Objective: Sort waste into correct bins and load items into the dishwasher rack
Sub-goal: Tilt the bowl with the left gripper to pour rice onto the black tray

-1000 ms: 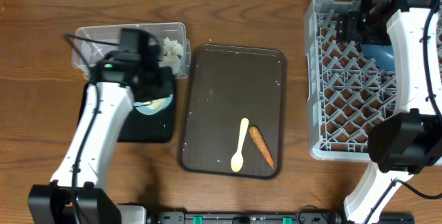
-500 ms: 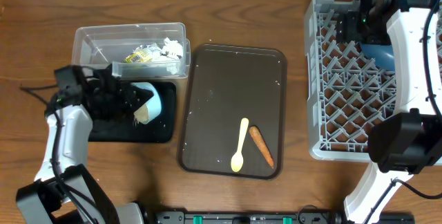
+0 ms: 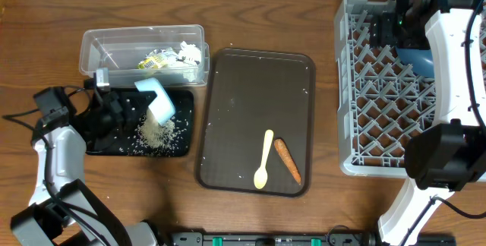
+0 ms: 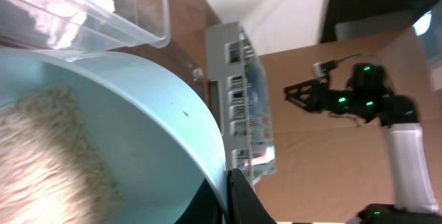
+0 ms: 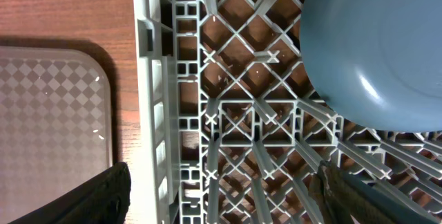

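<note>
Pale blue cup [image 3: 156, 97] tipped over the black tray [image 3: 182, 103], my left gripper [image 3: 130, 103] clamped on its rim; rice [image 3: 156, 130] lies at the tray's right end. Next, I reckon: tip out the rest of the rice.

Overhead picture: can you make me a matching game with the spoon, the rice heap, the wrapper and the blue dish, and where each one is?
1 spoon
2 rice heap
3 wrapper
4 blue dish

A in the clear tub
B in the grey rack
C on the brown tray
D on the black tray

Pairs: 1-C, 2-D, 3-A, 4-B
</note>
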Tool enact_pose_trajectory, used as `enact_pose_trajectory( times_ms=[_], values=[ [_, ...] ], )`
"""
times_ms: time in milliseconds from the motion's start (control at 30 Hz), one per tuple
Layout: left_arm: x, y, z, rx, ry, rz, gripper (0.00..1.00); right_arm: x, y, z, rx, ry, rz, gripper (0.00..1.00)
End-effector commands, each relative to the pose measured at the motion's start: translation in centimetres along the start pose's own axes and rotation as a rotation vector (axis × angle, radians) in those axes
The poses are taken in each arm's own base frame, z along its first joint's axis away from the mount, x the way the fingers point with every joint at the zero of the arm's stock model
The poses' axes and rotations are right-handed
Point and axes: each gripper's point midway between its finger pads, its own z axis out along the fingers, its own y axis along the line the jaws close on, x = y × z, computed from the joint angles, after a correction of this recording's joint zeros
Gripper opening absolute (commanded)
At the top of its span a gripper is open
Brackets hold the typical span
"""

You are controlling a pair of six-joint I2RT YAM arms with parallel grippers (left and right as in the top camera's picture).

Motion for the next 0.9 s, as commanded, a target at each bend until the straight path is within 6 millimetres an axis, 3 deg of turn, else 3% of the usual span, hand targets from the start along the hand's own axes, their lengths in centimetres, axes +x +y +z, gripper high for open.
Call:
enact_pose_trajectory(
  times_ms=[0,367,600,867],
  values=[
    [-0.2,-1.8,-0.8,0.102,-0.011,-0.102,0.06,-0.1,-0.2,-0.1,0.008,-0.002,-0.013,0.84],
    [-1.8,-1.4,-3.6,0.130,-0.088,-0.488,0.06,0.2,-0.2,-0.1,0.008,0.009,-0.013,0.84],
    [-2.0,-1.3,-3.8,0.129,-0.096,-0.483,0.06,0.2,-0.2,-0.1,0.008,0.009,-0.013,0.84],
    [-2.9,-0.7,-3.9,0.083,-0.124,-0.345,0.06,0.2,-0.2,-0.1,0.008,0.010,-0.013,0.84]
  ],
)
